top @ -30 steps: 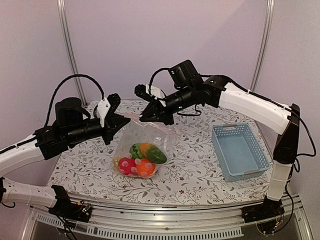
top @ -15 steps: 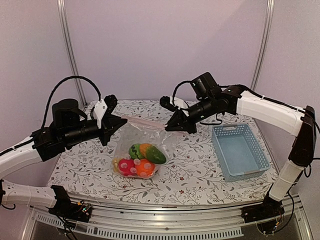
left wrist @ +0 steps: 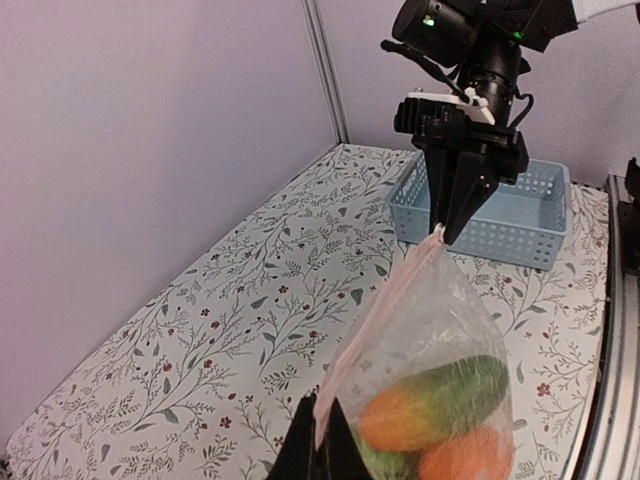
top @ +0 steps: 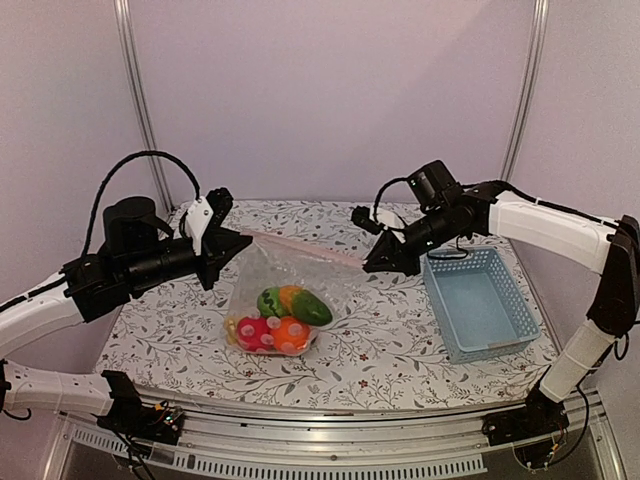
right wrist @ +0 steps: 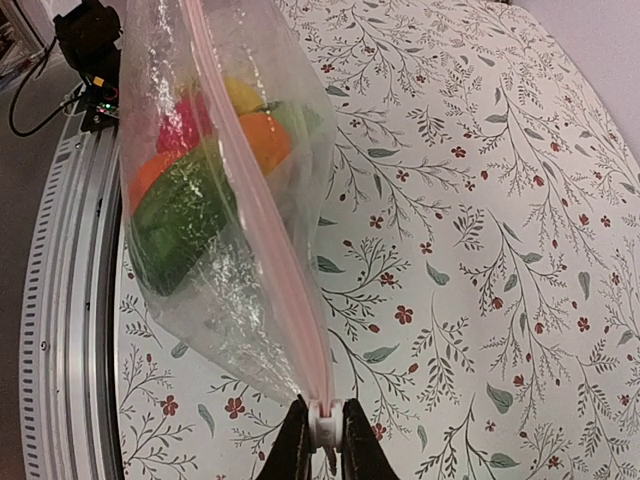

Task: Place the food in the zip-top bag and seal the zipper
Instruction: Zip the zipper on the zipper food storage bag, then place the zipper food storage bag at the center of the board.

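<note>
1. My left pincer (top: pixel 232 245) was clamped shut on the left end of the zipper (top: pixel 300 246), above the table (top: pixel 400 345).
2. The zip-top bag (top: pixel 285 285) hung from that pale strip, which was stretched between my two pincers. Its bottom sagged down to the table.
3. The food (top: pixel 280 320) sat bunched at the bottom of the bag. The red apple (top: pixel 252 333) and an orange piece were in front. The striped green ball (top: pixel 270 302) and the green mango (top: pixel 313 310) were behind.
4. My right pincer (top: pixel 372 265) was closed tight on the right end of the zipper.
5. The light blue basket (top: pixel 500 345) stood on the table just right of that pincer, apart from the bag.
</note>
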